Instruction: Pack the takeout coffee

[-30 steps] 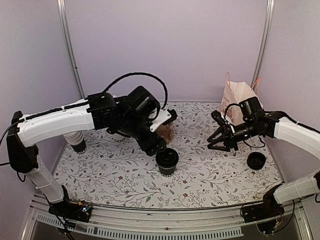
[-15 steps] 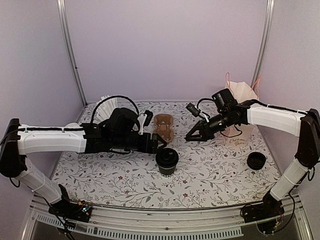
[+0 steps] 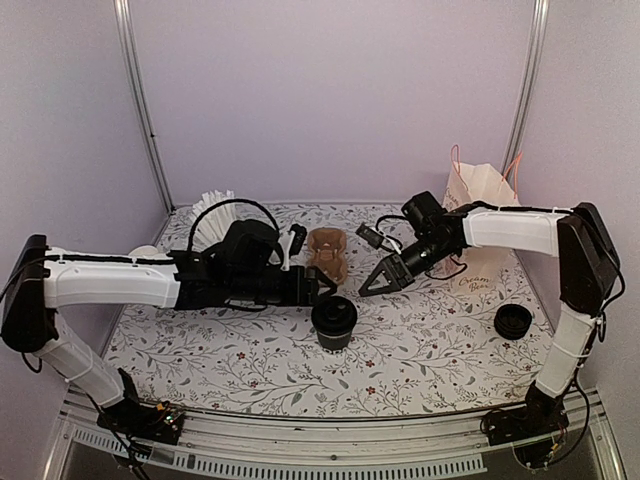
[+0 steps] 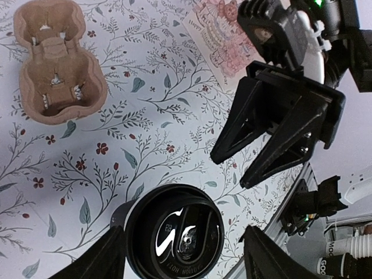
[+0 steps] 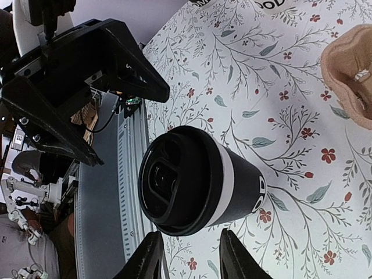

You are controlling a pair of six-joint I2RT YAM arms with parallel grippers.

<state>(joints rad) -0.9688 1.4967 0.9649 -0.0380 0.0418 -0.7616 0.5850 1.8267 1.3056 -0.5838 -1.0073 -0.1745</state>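
Left pincer point(image 3: 324, 287) spread, perhaps flanking takeout coffee point(image 3: 334, 322), right pincer point(image 3: 369, 288) near

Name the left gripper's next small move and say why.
Probably ease the left gripper forward until its open fingers flank the takeout coffee. The capped cup stands upright, centred between the fingertips but not yet touched; the right gripper, also open, hovers just beyond it.

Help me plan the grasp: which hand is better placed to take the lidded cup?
Left, probably: the left hand, opened wide, frames the takeout coffee; the right hand stands farther off, opened narrower.
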